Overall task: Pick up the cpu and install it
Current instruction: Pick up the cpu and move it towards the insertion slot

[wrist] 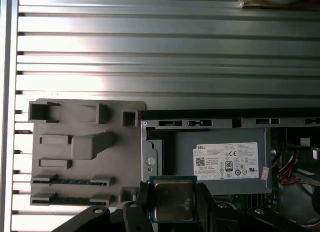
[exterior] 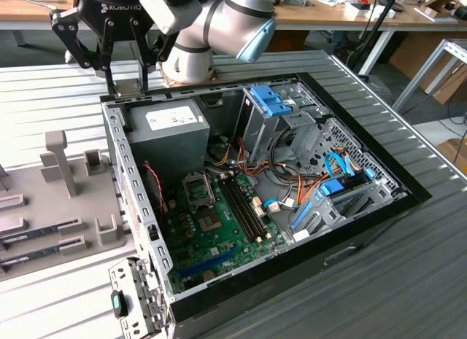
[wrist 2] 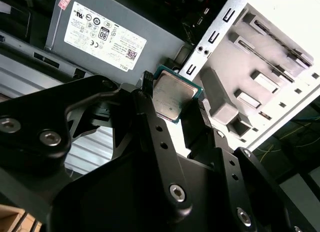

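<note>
The cpu [wrist 2: 172, 96], a small square chip with a silvery-grey metal top and a green rim, sits clamped between the two black fingers in both wrist views [wrist: 172, 199]. My gripper [exterior: 125, 80] is shut on it and hangs above the back corner of the open computer case [exterior: 408, 197], on the exterior view's left, just over the grey power-supply box [exterior: 171, 127]. Lower inside the case lies the green circuit board [exterior: 219, 240]. Its square metal-framed socket [exterior: 198, 192] sits well below and to the right of the gripper in the exterior view.
A grey parts tray [exterior: 66, 200] with upright holders and long memory sticks [exterior: 36, 233] lies beside the case on the ribbed metal table [exterior: 394, 281]. Drive cages with blue clips [exterior: 273, 106], loose cables and four memory slots [exterior: 244, 208] crowd the case interior.
</note>
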`<state>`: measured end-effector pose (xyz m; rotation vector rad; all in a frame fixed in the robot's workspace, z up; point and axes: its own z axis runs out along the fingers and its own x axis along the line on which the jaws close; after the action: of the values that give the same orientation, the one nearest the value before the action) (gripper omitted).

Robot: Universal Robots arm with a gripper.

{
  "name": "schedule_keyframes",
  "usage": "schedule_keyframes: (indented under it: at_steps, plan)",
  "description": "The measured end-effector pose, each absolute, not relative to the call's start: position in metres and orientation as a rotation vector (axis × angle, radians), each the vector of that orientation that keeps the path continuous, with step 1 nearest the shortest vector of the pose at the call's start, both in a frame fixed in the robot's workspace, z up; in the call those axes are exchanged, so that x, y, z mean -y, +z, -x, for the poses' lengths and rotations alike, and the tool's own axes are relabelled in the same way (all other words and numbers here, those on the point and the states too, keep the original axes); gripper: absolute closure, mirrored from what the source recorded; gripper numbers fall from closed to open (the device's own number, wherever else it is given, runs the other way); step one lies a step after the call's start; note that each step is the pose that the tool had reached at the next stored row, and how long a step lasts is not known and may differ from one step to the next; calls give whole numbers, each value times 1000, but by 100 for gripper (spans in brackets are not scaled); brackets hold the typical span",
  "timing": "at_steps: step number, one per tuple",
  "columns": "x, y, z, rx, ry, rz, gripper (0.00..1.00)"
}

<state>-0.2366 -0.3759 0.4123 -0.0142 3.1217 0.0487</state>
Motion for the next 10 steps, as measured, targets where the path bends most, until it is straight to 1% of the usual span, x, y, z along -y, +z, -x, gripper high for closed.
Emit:
schedule_keyframes:
  at_steps: [10]
  plan:
    - [376, 410, 229, -3122, 49, 14, 53]
